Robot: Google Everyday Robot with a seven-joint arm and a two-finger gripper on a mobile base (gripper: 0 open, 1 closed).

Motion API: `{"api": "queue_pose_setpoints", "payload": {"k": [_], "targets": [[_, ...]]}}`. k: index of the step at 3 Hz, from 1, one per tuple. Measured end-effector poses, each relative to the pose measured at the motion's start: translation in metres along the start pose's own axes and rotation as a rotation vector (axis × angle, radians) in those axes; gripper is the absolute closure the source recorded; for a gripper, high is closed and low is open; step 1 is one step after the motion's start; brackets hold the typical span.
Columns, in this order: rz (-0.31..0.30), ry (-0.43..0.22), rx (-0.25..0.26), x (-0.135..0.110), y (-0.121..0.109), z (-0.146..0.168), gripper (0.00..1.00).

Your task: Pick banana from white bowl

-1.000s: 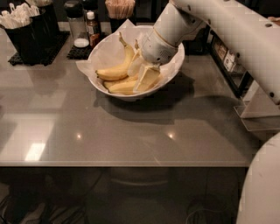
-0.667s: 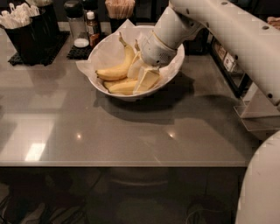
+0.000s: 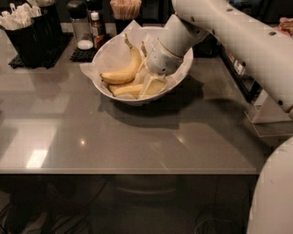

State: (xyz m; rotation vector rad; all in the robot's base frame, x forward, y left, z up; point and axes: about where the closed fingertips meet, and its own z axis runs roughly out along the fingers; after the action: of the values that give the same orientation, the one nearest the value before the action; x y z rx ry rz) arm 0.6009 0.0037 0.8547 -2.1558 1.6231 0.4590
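The white bowl [image 3: 182, 75], lined with crinkled white paper, stands at the back middle of the grey table. A curved yellow banana with an upturned stem [image 3: 122, 71] lies in its left half. Below it lies the slimmer, pale yellow banana [image 3: 129, 89], gently curved, with its right end hidden under my gripper. My gripper [image 3: 152, 86] reaches down into the bowl from the upper right, right at that banana's right end. The white arm covers the bowl's right rear part.
A black holder with white utensils [image 3: 26, 30] stands at the back left. A shaker [image 3: 80, 27], a small bottle [image 3: 95, 28] and a cup of sticks [image 3: 125, 9] stand behind the bowl. The table's front edge [image 3: 128, 171] runs across the view. A white stand [image 3: 270, 119] is at the right.
Almost nothing: the gripper has sunk a little deeper into the bowl and closed a little, and the bananas have not visibly moved.
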Motion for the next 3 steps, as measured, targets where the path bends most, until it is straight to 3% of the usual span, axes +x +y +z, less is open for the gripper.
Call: {"api": "queue_pose_setpoints", "payload": {"k": [1,2,3], "targets": [[0.007,0.029,0.031,0.001,0.001,-0.004,0.74],[0.013,0.066,0.094,-0.001,0.002,-0.025,0.97],[0.009,0.072,0.142,-0.005,0.001,-0.047,1.00]]}}
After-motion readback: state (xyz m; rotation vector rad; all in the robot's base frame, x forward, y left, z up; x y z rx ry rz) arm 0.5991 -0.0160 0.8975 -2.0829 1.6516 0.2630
